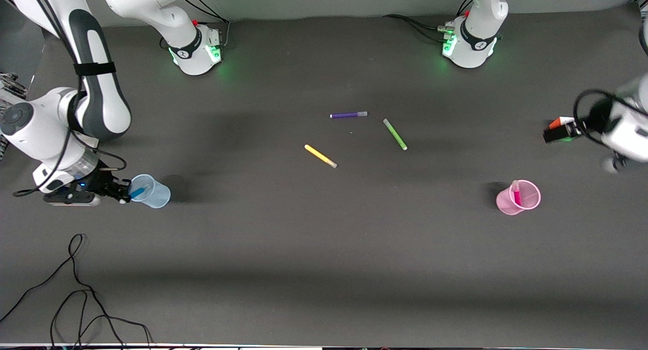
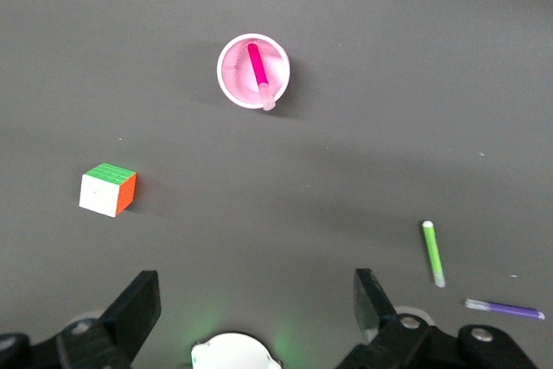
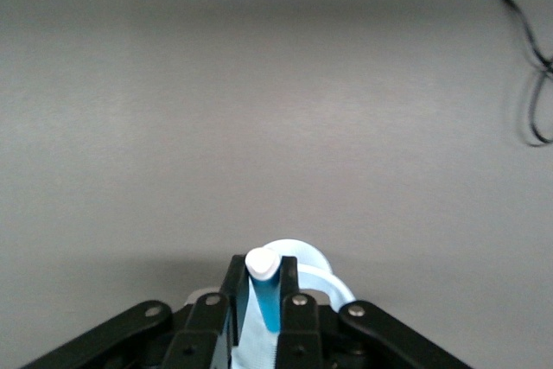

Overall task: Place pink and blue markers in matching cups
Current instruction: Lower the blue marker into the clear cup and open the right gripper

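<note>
My right gripper point(image 1: 124, 193) is shut on the bright blue marker point(image 1: 137, 192) and holds it, white end up, in the mouth of the pale blue cup point(image 1: 157, 194) near the right arm's end of the table. In the right wrist view the marker point(image 3: 270, 300) sits between the fingers point(image 3: 235, 278), with the cup's rim point(image 3: 324, 272) just past them. The pink marker point(image 1: 516, 192) leans in the pale pink cup point(image 1: 506, 203) near the left arm's end. My left gripper point(image 2: 255, 304) is open and empty, high over the table; its wrist view shows the pink cup point(image 2: 229, 84) and marker point(image 2: 257, 71).
A purple marker point(image 1: 348, 115), a green marker point(image 1: 395, 134) and a yellow marker point(image 1: 320, 156) lie mid-table. A colour cube point(image 1: 559, 128) sits near the left arm's end, partly hidden in the front view by that arm's gripper. Loose black cables point(image 1: 76, 289) lie at the front corner by the right arm.
</note>
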